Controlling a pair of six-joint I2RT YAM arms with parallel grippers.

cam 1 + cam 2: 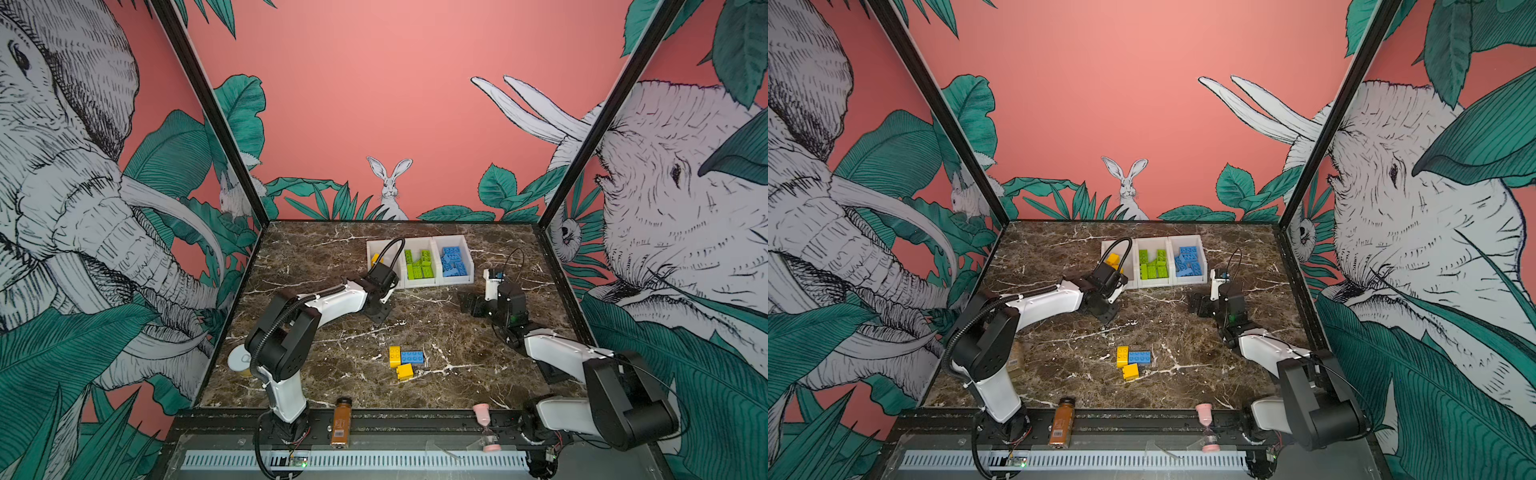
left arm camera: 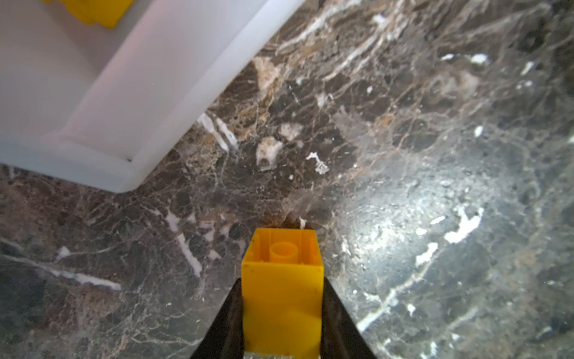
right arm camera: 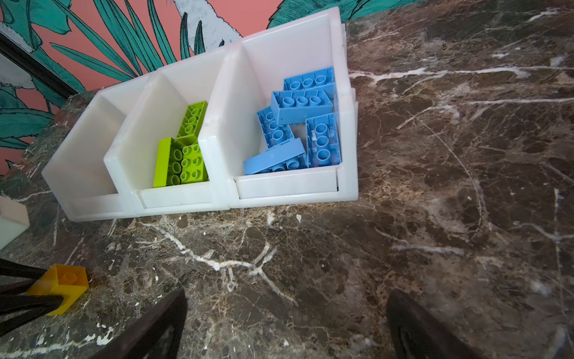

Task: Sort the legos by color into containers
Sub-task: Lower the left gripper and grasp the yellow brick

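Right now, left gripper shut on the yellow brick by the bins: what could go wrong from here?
1. The left gripper pinches the yellow brick with much of it sticking out past the fingertips; it might pivot or slip on the lift.
2. The left bin has its front lip close by; a low carry could bump it and shove the joined row.
3. Mid-table, the blue brick appears to touch two yellow ones; a later grab may scatter them.

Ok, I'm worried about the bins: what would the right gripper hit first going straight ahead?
Likely the bare table in front of the blue-brick bin; the right gripper, open, may instead reach that bin's lip. Depth is unclear.
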